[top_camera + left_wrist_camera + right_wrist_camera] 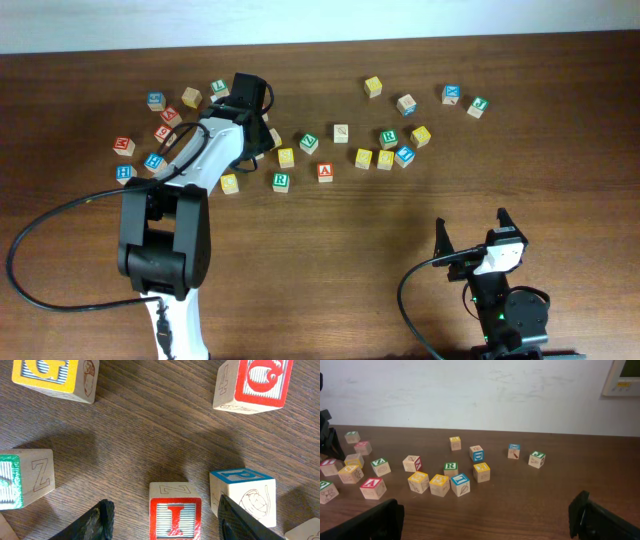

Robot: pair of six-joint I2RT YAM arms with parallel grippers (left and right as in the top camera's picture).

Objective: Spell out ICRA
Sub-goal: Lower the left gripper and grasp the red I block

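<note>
Your left gripper (165, 510) is partly open, and the red I block (175, 519) sits on the table (150, 435) right between its 2 fingers (100, 522). It doesn't look like it's touching either one. A blue P block (243, 494) is just beside the I on the right. From overhead the gripper hides the I, up in the left cluster. The red A block (325, 171) lies near mid-table, with a green R block (281, 181) near it on the left. Your right gripper (473, 238) hangs well apart from every block, fingers spread, gripping nothing.
</note>
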